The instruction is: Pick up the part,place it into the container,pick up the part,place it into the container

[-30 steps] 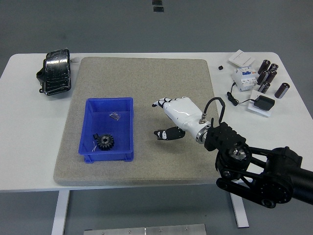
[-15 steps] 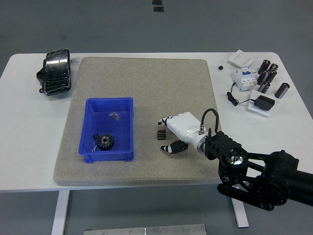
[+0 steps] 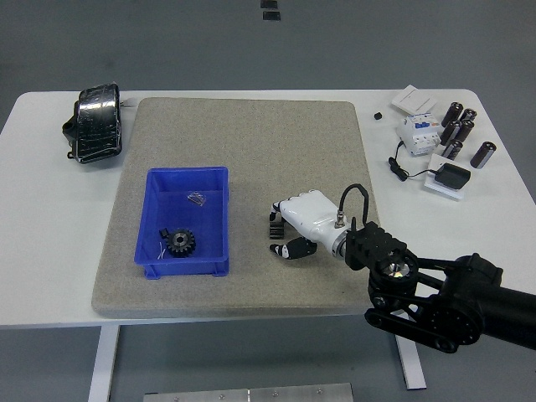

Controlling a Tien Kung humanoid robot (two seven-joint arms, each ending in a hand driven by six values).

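While gear (image 3: 179,243) sits in blue bin (image 3: 186,180), I work second pickup: right hand (image 3: 289,230) low on mat (image 3: 243,142), fingers curled around small dark part (image 3: 274,225), right of bin. Grip unconfirmed. Next: close firmly, lift, carry left over bin.

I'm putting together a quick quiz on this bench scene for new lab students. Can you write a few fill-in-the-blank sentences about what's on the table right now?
1. The black gear lies inside the ____ bin.
2. The bin stands on a grey ____ that covers the middle of the white table.
3. The right hand reaches down over a small dark part that lies to the ____ of the bin, as the picture shows it.
4. The black cylinders stand near the table's far ____ corner.

Missing words: blue; mat; right; right
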